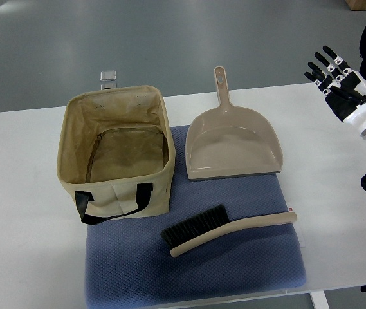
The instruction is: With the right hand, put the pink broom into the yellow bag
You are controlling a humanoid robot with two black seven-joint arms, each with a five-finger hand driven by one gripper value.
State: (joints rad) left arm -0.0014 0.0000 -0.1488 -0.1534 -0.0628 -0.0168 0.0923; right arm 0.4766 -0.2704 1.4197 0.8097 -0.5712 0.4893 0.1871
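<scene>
A white counter (28, 212) fills most of the frame. A blue-grey quilted mat (234, 261) lies on its centre and lower portion.

The bag (115, 151), a pale yellow-beige fabric box, stands upright at left of centre with its mouth open upward. Its interior is visible and holds nothing. A black strap handle (115, 207) hangs across the face nearest the lower edge of the frame. The bag rests largely on the upper left part of the mat.

The broom (224, 230), a hand brush with a beige-pink handle and black bristles (194, 225), lies flat on the mat at lower centre. The bristle end points left, toward the bag, and sits just below the bag's lower right corner without touching it. The handle runs rightward and slightly up, ending near the mat's right edge.

A dustpan (234, 148) of matching colour lies at centre, above the broom and just right of the bag. Its handle points toward the upper edge of the frame.

The right hand (337, 80) shows at the upper right, at the counter's far right corner, well apart from the broom. Its black fingers (324, 61) are spread, point to the upper left, and hold nothing.

A small metal clip (109, 77) sits beyond the counter's far edge, above the bag.
</scene>
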